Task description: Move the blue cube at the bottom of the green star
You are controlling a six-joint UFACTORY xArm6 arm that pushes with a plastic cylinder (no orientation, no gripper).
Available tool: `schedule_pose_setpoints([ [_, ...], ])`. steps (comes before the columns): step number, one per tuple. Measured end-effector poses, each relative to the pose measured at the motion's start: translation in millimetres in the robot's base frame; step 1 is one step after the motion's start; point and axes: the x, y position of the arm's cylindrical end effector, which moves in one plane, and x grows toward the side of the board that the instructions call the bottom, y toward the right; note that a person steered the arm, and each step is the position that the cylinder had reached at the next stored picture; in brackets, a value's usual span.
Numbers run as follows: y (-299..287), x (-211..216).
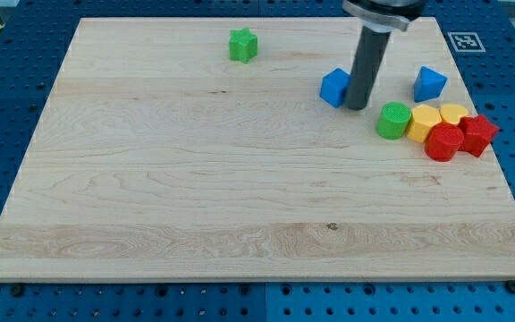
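The blue cube [333, 88] sits on the wooden board at the view's upper right of centre. My tip [357, 106] is touching or nearly touching the cube's right side. The green star [242, 45] lies near the view's top, up and to the left of the cube, well apart from it.
A second blue block [429, 83] lies to the right of the rod. A cluster at the right holds a green cylinder [392, 120], two yellow blocks [424, 121] [453, 114] and two red blocks [443, 141] [478, 134]. The board's right edge [499, 170] is close by.
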Motion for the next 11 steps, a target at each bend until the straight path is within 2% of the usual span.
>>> schedule_pose_setpoints([
  [2, 35, -13],
  [3, 10, -24],
  [5, -76, -24],
  [6, -90, -24],
  [7, -51, -24],
  [8, -67, -24],
  [9, -119, -25],
  [11, -130, -28],
])
